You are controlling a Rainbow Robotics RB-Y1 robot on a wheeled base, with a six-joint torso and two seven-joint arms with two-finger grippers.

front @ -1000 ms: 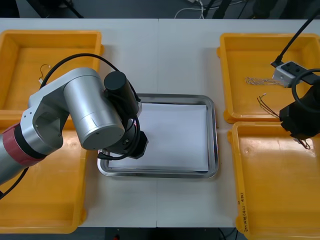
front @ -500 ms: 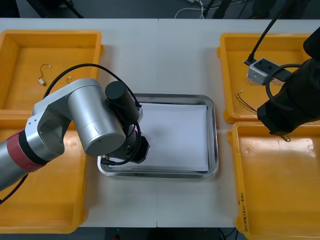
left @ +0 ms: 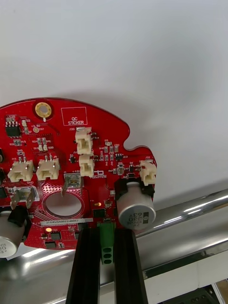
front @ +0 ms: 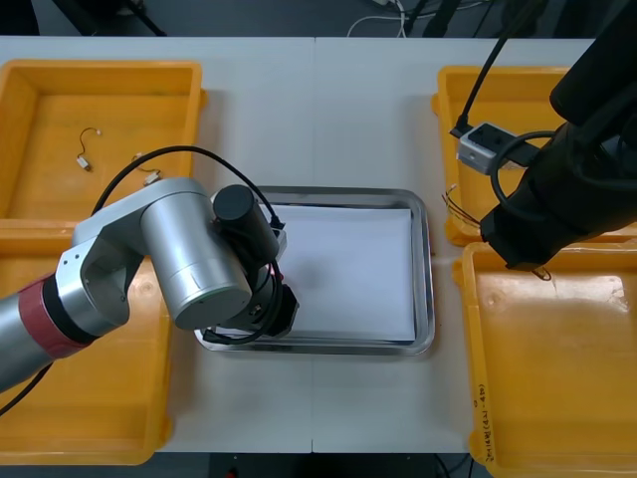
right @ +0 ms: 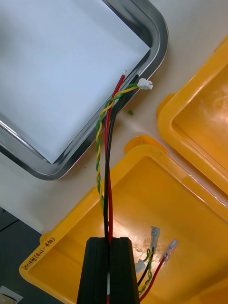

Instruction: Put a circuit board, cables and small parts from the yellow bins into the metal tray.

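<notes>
My left gripper (left: 107, 232) is shut on a round red circuit board (left: 61, 156), pinching its green connector at the edge. The board lies flat just above the white inside of the metal tray (left: 190, 213), close to the rim. From the front, the left arm (front: 189, 259) covers the tray's (front: 424, 259) near left corner. My right gripper (right: 108, 241) is shut on a red and yellow cable (right: 107, 156) bundled with black and green strands. The cable's free end with a white plug reaches the tray's corner (right: 159, 33). The right arm (front: 557, 199) hangs over the inner edges of the two right bins.
Below the right gripper is an empty yellow bin (right: 156, 199). The far left bin (front: 100, 75) holds small metal parts (front: 85, 149). The near left bin (front: 100, 398) and near right bin (front: 557, 378) flank the tray.
The right arm has swung left from over the right bins toward the tray, carrying the cable. The left arm has shifted slightly toward the tray's near left corner.
</notes>
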